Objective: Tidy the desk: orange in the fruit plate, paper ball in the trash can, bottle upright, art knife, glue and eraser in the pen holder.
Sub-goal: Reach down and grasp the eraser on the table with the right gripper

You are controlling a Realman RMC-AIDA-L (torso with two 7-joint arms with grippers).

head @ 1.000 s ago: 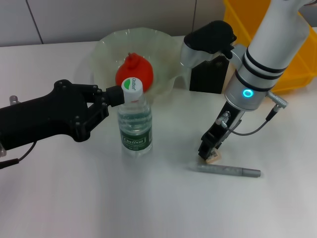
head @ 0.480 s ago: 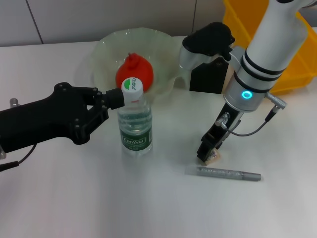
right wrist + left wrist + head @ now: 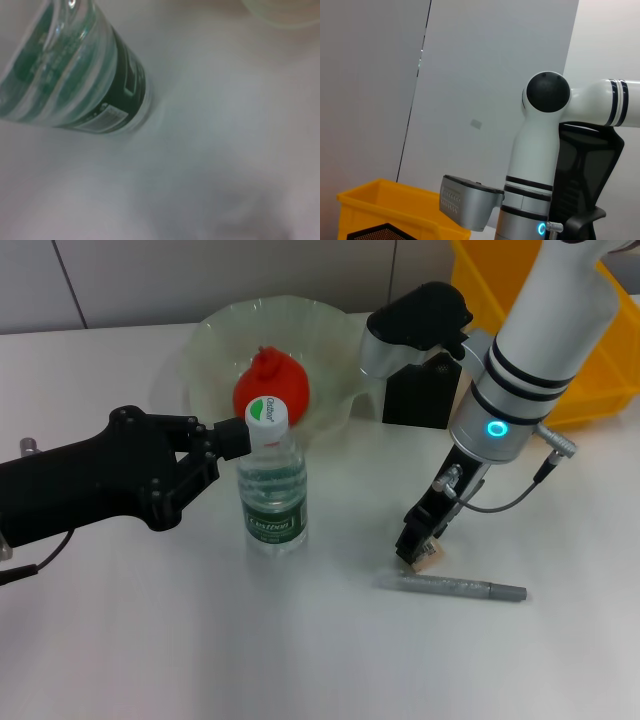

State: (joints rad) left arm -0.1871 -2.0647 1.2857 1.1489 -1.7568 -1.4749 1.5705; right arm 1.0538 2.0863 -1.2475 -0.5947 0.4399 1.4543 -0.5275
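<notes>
The bottle (image 3: 272, 485) stands upright at centre, also seen close in the right wrist view (image 3: 85, 75). My left gripper (image 3: 236, 437) reaches in from the left, its tip against the bottle's neck just under the white cap. The orange (image 3: 271, 386) lies in the fruit plate (image 3: 262, 310). My right gripper (image 3: 416, 542) points down at the table, part open at the small tan eraser (image 3: 430, 559). The black pen holder (image 3: 418, 398) stands behind it, partly hidden by the right arm. The yellow trash can (image 3: 603, 365) sits at the back right. Paper ball and glue are out of view.
A slim grey pen-shaped tool (image 3: 452, 587) lies on the table just in front of the eraser. The left wrist view shows the trash can (image 3: 395, 205), the pen holder's mesh rim (image 3: 375, 234) and the right arm against a wall.
My right gripper has barely moved. The grey tool has stayed in place. The left arm and bottle stay put.
</notes>
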